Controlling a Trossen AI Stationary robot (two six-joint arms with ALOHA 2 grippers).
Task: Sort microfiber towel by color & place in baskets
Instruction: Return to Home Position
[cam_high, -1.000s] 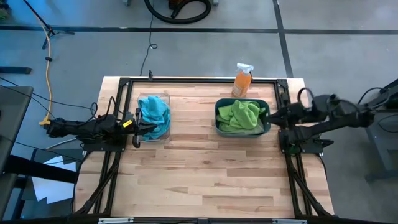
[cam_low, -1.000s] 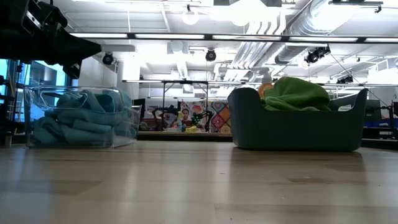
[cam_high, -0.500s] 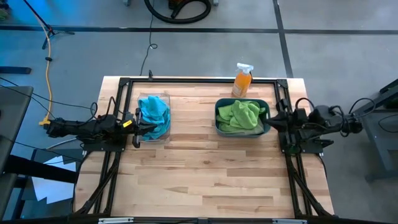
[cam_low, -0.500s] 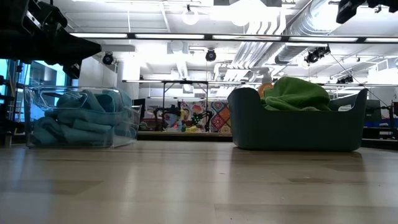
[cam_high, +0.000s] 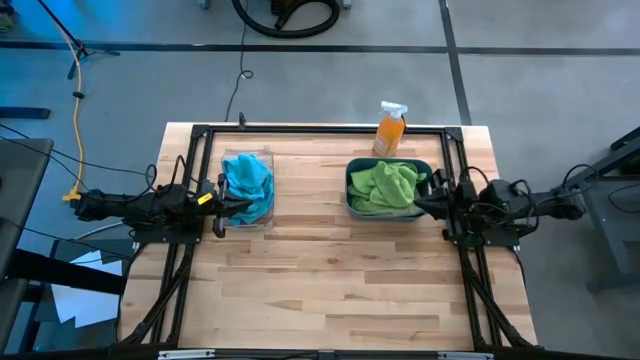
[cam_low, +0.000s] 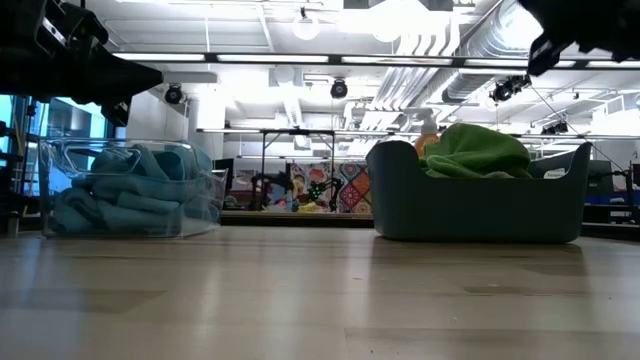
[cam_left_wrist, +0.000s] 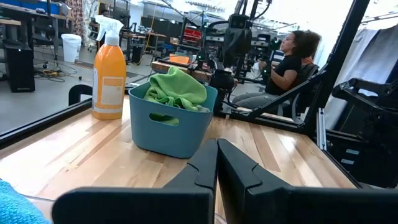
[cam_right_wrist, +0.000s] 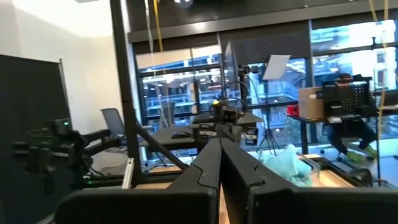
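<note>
1. The left gripper (cam_high: 246, 206) lies low at the left side of the table, its tip over the left part of the small clear see-through plastic bin (cam_high: 265, 218). Its fingers (cam_left_wrist: 200, 175) are pressed flat together with nothing between them.
2. That clear bin sits left of centre on the pale wooden plank table (cam_high: 330, 280), heaped with light-blue microfiber towels (cam_high: 247, 177).
3. A black metal frame (cam_high: 300, 129) runs round the tabletop. The two bins stand well apart, with bare boards between them.
4. The wide dark teal-grey plastic tub with rounded corners (cam_high: 388, 214) sits right of centre. It holds crumpled green microfiber towels (cam_high: 385, 185), which mound above its rim from table height.
5. An orange spray bottle with a white trigger head (cam_high: 390, 128) stands upright just behind the tub, by the far rail. From table level the tub and towels hide nearly all of it.
6. The right gripper (cam_high: 420, 204) hangs just beside the tub's right wall. Its fingers (cam_right_wrist: 205, 167) are closed tight and empty.
7. Beyond the right side of the table, a person in a dark top (cam_left_wrist: 287, 59) sits among equipment.
</note>
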